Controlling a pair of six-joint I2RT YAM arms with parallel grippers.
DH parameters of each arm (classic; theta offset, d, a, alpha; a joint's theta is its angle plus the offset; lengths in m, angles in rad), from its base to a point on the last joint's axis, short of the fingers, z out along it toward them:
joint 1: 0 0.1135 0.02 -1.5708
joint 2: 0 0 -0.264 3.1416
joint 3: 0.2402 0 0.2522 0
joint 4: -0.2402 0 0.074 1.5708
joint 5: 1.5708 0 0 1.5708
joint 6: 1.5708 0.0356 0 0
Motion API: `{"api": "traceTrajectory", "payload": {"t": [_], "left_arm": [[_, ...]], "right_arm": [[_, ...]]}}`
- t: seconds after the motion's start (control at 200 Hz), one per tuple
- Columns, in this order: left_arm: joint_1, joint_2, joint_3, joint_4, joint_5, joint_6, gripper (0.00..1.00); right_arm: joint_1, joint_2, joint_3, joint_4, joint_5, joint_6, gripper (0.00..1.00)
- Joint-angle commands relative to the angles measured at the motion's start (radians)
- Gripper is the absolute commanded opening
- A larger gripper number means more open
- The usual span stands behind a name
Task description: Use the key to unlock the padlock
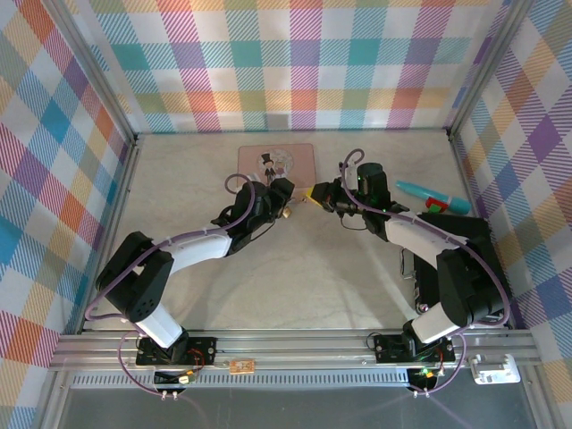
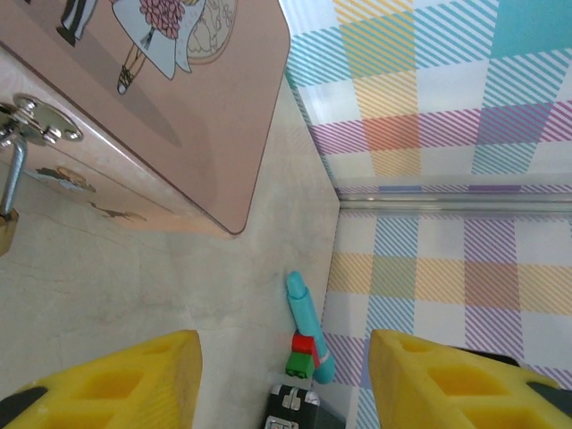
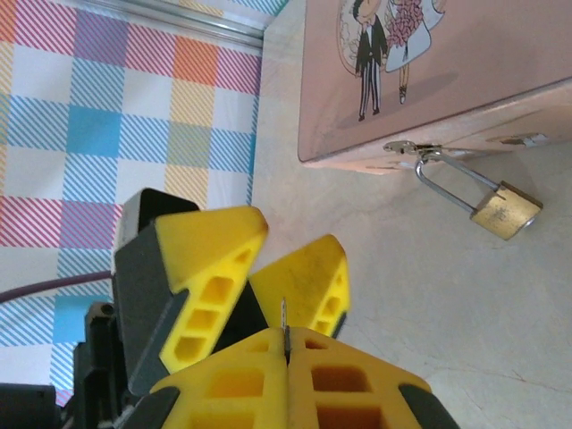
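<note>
Brass padlock [image 3: 506, 210] hanging from pink tin [image 3: 465, 71]; right end effector [image 3: 286, 344] pinching thin key [image 3: 283, 320]

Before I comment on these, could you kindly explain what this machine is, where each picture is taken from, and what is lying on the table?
These are two robot arms bolted at the near edge of a table, each ending in a two-finger yellow end effector. The overhead picture looks down from above and behind them; the other two come from cameras on the wrists.

On the table sits a pink tin with a cartoon couple on its lid. A small brass padlock hangs from its clasp. A teal pen-like tool lies toward the right wall.

The left end effector is open and holds nothing. The right end effector is shut on a thin sliver of metal, the key, held between its fingers and not yet at the padlock.
</note>
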Motion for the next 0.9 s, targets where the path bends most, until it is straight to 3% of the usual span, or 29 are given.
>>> {"api": "traceTrajectory", "payload": {"t": [0.0,0.445,0.67,0.895], "left_arm": [[-0.024,0.008,0.018,0.036,-0.001,-0.036,0.50],[-0.026,0.025,0.045,0.073,-0.033,-0.029,0.38],[-0.026,0.020,0.053,0.078,-0.027,-0.031,0.38],[-0.026,0.016,0.050,0.079,-0.022,-0.036,0.12]], "right_arm": [[0.015,0.001,-0.014,0.075,0.015,0.036,0.00],[0.034,0.014,-0.024,0.114,-0.014,0.060,0.00],[0.034,0.018,-0.034,0.119,-0.008,0.060,0.00],[0.036,0.033,-0.027,0.138,-0.018,0.063,0.00]]}}
